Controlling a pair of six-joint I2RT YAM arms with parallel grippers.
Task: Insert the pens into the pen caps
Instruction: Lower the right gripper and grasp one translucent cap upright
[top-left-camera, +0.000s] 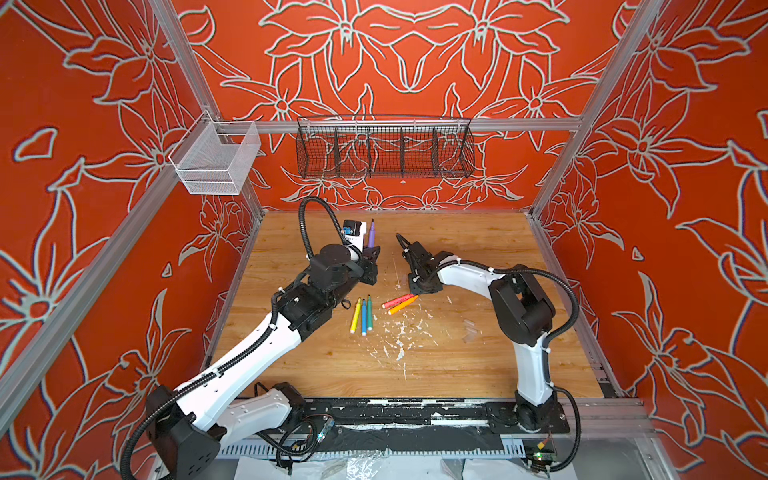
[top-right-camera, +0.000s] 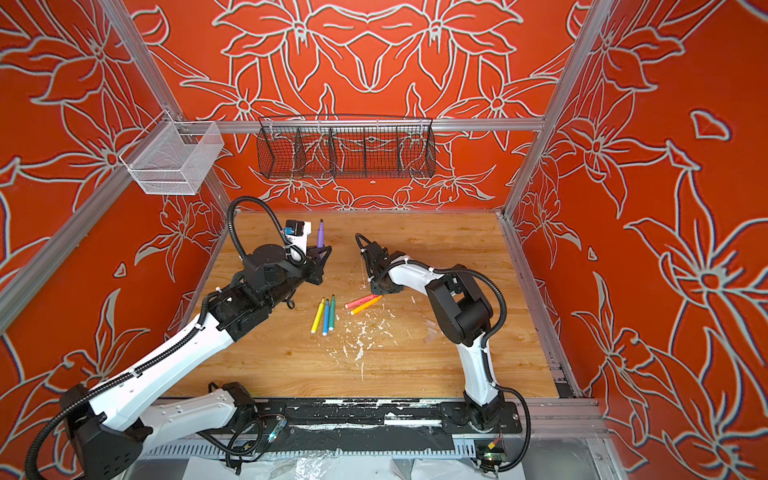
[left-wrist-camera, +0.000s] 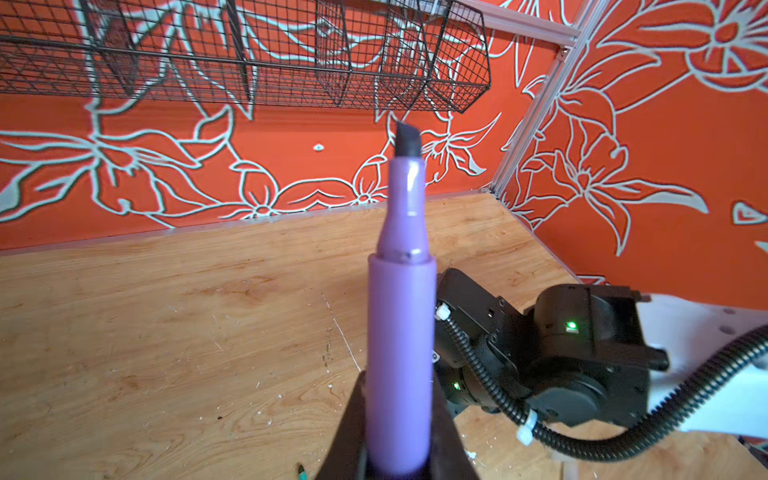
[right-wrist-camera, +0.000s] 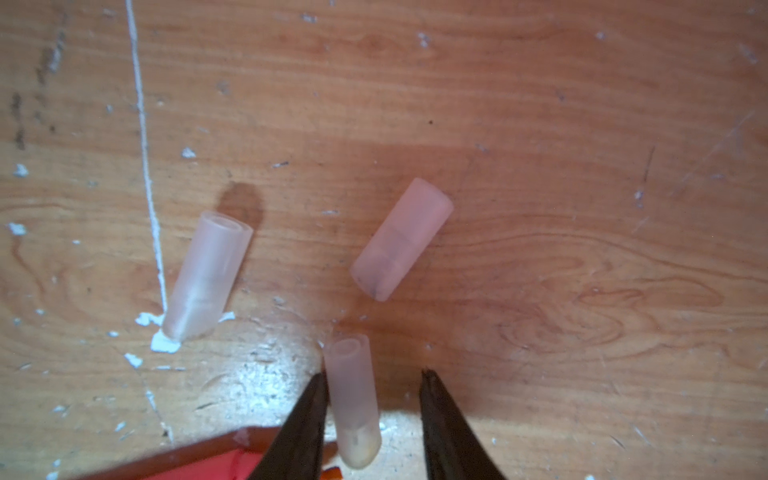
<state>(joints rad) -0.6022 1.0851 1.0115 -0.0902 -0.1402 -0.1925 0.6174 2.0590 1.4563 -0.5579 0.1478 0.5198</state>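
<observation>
purple pen (left-wrist-camera: 399, 332) base hidden in left gripper (left-wrist-camera: 399, 399); pink-red pen (right-wrist-camera: 187, 465) cropped.

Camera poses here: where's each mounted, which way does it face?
Top views: high at the front, looking down toward the back wall; left arm, right arm show.
Left wrist: along left fingers and purple pen toward the black basket; right arm shows.
Right wrist: straight down at the table; right fingers flank a clear cap.
Shared: pen, basket also in both top views.
</observation>
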